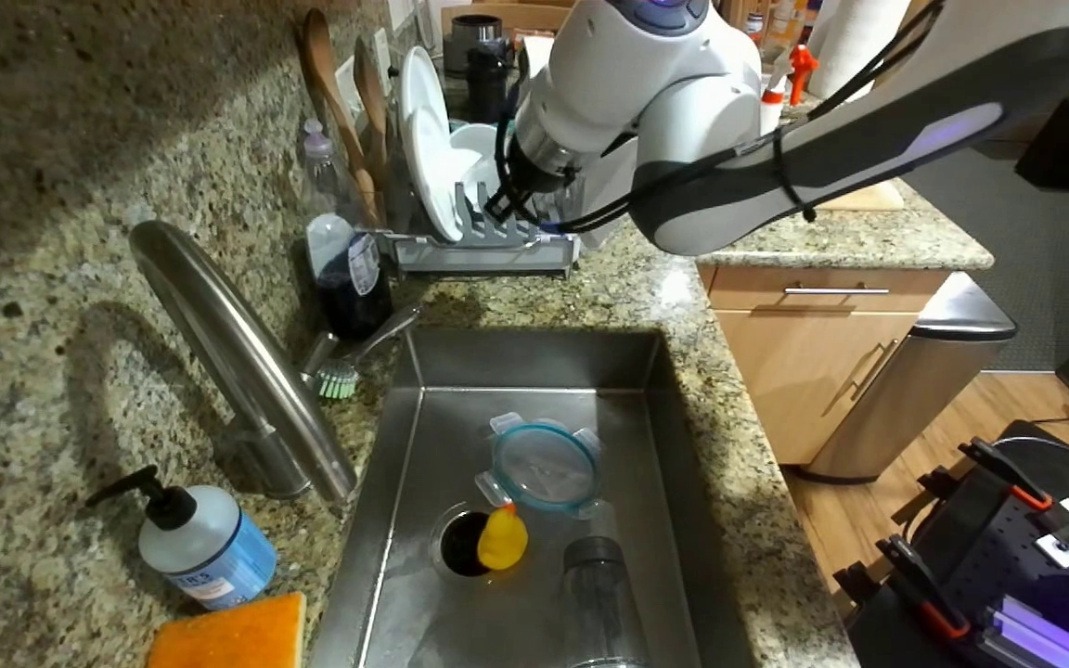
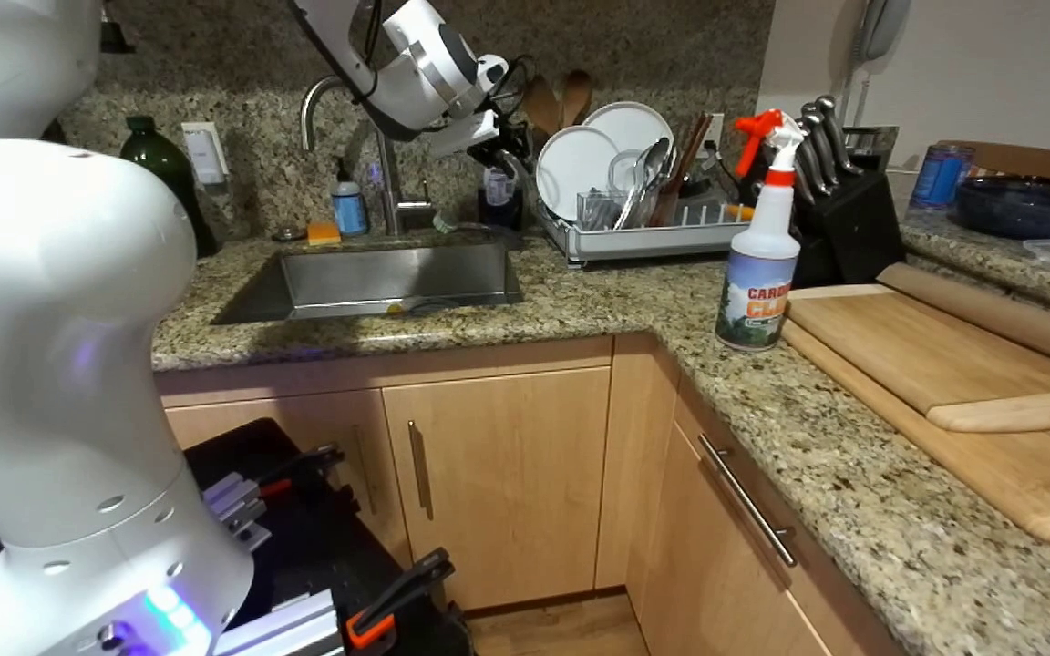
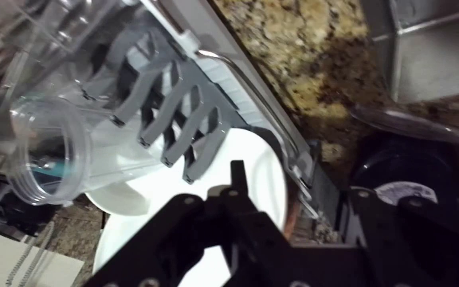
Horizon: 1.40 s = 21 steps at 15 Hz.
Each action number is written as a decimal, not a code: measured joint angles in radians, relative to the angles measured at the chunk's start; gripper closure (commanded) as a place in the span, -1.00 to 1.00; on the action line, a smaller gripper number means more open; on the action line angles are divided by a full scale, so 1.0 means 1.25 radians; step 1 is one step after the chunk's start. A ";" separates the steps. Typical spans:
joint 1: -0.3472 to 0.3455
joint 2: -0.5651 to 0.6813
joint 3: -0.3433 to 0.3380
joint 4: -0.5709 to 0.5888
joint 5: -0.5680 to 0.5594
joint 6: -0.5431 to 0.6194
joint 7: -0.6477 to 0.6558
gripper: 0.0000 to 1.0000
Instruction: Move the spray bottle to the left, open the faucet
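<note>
The spray bottle stands upright on the counter beside the cutting boards, with its red-orange trigger head up. It also shows partly behind the arm in an exterior view. The steel faucet arches over the sink's left side; its column and side lever show in an exterior view. My gripper is in the air by the dish rack, away from the spray bottle and beside the faucet area. In the wrist view the gripper has its fingers wide apart with nothing between them. Neither the spray bottle nor the faucet shows there.
The dish rack holds white plates. A dark soap bottle stands between rack and faucet. The sink holds a yellow duck, a lid and a clear bottle. A pump bottle and sponge sit by the faucet.
</note>
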 measured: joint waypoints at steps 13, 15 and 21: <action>-0.146 0.135 0.330 0.102 0.270 0.415 0.019 -1.00; -0.225 0.185 0.447 0.124 0.278 0.458 0.000 -1.00; -0.391 0.317 0.702 0.178 0.170 0.470 0.011 -1.00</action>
